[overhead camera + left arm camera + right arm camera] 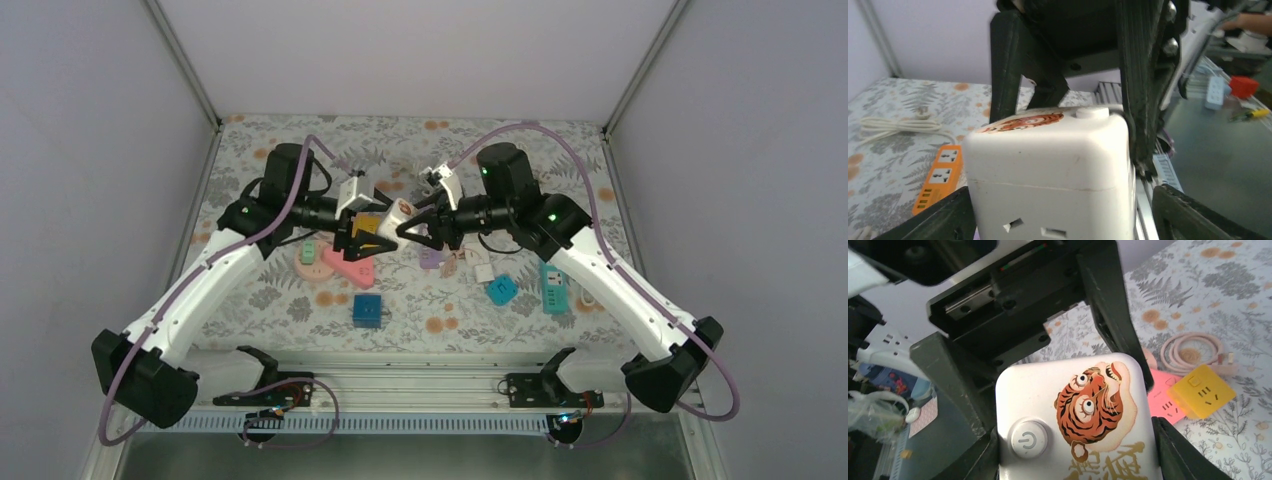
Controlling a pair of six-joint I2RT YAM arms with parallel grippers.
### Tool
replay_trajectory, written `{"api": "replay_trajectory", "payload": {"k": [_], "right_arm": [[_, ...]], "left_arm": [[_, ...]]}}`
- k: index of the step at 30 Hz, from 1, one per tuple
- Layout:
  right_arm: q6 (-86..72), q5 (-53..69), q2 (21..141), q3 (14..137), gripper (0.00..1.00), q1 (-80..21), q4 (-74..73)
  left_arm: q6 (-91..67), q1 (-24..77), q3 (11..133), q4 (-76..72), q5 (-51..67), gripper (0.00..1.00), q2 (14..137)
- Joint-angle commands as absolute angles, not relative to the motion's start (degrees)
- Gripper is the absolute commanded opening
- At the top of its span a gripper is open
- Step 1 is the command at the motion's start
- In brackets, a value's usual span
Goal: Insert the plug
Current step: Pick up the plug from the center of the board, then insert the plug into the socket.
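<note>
The right gripper [1075, 460] pinches the white socket cube [1048, 390] by both sides above the flowered mat [1248, 450], while the left gripper [1058, 220] stands spread around it, one finger [1198, 220] just clear. Only the right wrist view shows face-on its tiger picture [1093, 405], power-symbol button [1028, 439] and cropped, unreadable gold characters [1108, 465]; only the left shows its socket holes [1050, 231]. Beyond lie a yellow socket [1204, 390] and a coiled pink cable [1193, 347].

The socket cube [1048, 390] is smooth, softly glossy white plastic with a printed tiger sticker [1093, 405], the gripper fingers [1008, 65] are matt, faintly ridged black plastic, the table cover [300, 305] looks like matt floral cloth, and the near rail [420, 385] is dull metal.
</note>
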State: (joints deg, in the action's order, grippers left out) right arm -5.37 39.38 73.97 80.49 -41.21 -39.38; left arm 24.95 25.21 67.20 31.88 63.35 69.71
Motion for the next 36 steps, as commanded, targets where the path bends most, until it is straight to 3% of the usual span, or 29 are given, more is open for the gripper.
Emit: {"api": "replay_trajectory", "payload": {"k": [1, 4, 9, 17, 28, 36], "right_arm": [[-15.2, 34.0, 69.6, 75.8, 0.27, -41.5, -24.9], [-20.3, 27.9, 67.4, 71.5, 0.27, -41.5, -18.5], [-26.5, 17.0, 65.6, 66.1, 0.25, -41.5, -13.0], [-39.8, -0.2, 65.1, 56.2, 0.25, -47.4, -7.0], [-51.6, -13.1, 71.8, 51.8, 0.25, -57.0, -4.9], [-51.9, -13.6, 75.5, 52.1, 0.25, -57.5, -3.3]], "left_arm": [[15.2, 25.7, 64.6, 19.6, 54.1, 0.90, 65.6], [9.0, 25.7, 64.1, 17.4, 45.5, 1.00, 64.2], [-1.8, 25.7, 64.4, 17.8, 28.8, 1.00, 61.9], [-22.1, 24.8, 61.8, 33.9, -11.1, 1.00, 57.4], [-30.6, 13.8, 51.7, 39.1, -9.4, 1.00, 50.6], [-32.0, 3.1, 46.5, 34.0, 3.2, 0.97, 52.3]]}}
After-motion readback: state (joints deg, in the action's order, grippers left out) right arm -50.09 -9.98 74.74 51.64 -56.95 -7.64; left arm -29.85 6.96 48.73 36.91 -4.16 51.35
